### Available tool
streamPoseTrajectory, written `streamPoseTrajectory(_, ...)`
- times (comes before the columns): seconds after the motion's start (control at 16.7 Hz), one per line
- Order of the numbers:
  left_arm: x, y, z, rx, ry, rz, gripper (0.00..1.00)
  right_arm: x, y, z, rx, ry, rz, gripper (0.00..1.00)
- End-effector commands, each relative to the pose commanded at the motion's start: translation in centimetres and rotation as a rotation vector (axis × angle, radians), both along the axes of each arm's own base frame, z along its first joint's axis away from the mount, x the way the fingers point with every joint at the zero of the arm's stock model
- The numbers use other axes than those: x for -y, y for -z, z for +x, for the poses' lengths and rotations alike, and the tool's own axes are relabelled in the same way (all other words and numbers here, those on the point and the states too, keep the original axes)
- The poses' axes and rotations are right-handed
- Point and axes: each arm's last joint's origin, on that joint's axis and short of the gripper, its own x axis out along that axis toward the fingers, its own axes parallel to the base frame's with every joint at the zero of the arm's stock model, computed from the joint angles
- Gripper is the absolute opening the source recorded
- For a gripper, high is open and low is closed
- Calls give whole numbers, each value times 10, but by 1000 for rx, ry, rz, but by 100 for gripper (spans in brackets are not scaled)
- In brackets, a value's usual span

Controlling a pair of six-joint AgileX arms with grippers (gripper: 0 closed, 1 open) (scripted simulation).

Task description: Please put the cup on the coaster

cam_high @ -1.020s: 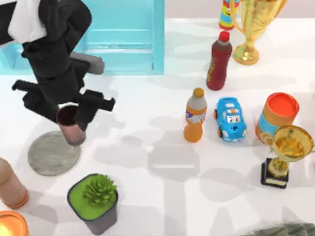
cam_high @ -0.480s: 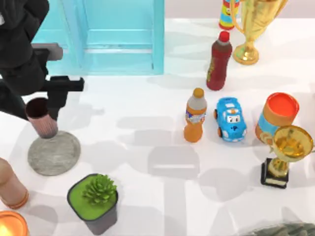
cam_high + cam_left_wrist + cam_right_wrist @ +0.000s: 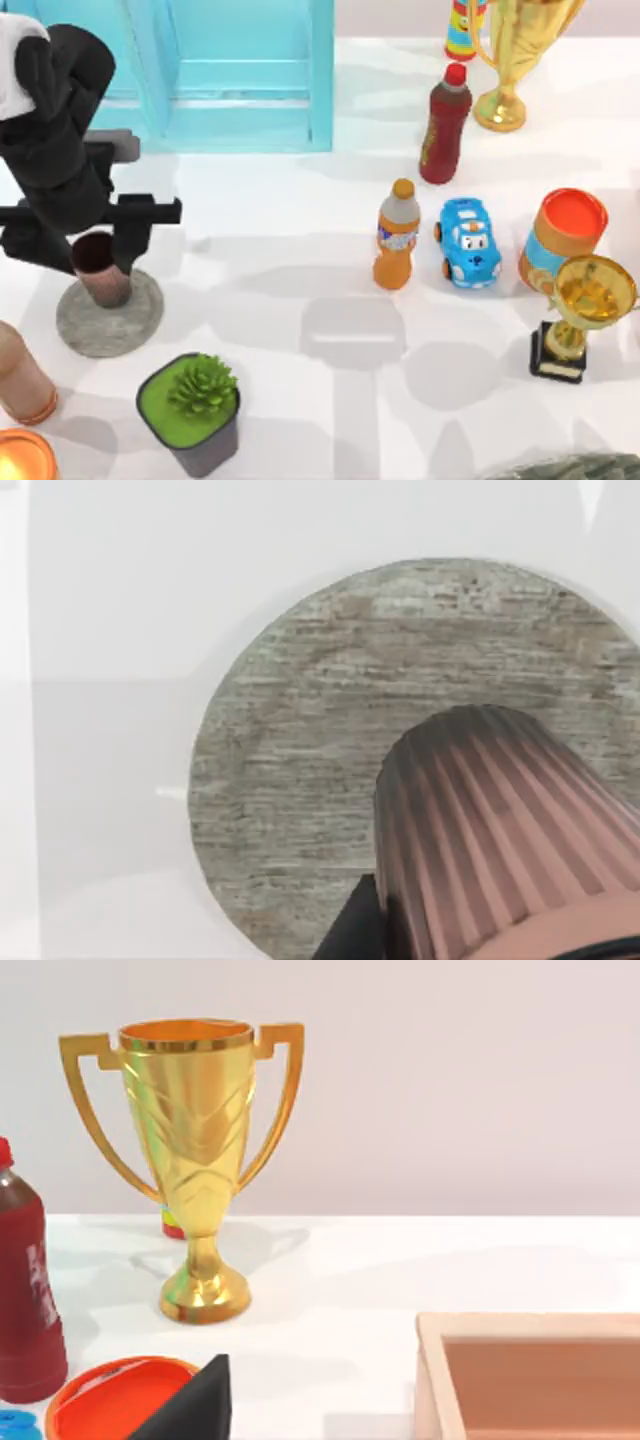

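My left gripper [image 3: 103, 240] is clamped on the cup [image 3: 100, 268], which sits over the coaster [image 3: 140, 315], so I judge placing; next I must open and lift straight up

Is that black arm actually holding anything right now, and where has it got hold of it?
Yes: the left gripper holds the cup by its upper sides near the rim, over the coaster.
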Motion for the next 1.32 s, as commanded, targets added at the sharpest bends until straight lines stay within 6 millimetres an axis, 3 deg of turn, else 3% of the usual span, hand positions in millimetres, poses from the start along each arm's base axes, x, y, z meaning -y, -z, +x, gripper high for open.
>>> streamPoseTrajectory(0.12,0,10,-1,-10,-2,1,0,0,0,0,0,0,0,100)
streamPoseTrajectory(0.3,0,11,-1,-11,-2,1,0,0,0,0,0,0,0,100)
streamPoseTrajectory(1.08,0,11,-1,-11,-2,1,98,0,0,0,0,0,0,100)
streamPoseTrajectory(1.32,0,11,-1,-11,-2,1,100,0,0,0,0,0,0,100)
